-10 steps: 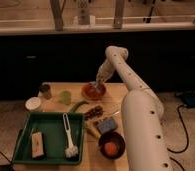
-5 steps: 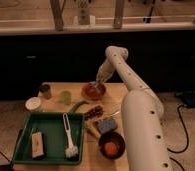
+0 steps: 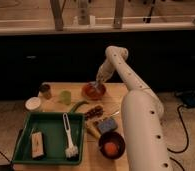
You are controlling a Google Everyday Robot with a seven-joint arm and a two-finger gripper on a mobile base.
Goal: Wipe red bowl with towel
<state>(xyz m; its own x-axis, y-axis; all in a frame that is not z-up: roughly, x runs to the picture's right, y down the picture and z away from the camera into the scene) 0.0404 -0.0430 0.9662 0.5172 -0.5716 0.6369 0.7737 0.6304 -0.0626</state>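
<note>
Nothing shifted since the earlier frames: gripper (image 3: 97,85) sits down in the red bowl (image 3: 93,90) at the table's (image 3: 118,102) far edge, towel (image 3: 94,86) seemingly under it; finger state can't tell. Looks mid-wipe, unfinished

Dim indoor light. Runs across the back: long dark cabinet front (image 3: 41,60) under a pale countertop ledge (image 3: 31,30), with grey metal upright posts (image 3: 57,15) above. Stands on speckled grey floor (image 3: 6,120): light wooden table (image 3: 52,108). Trails at right: thin black cable (image 3: 183,131). Hangs low over the table's far part: gripper (image 3: 97,85)
</note>
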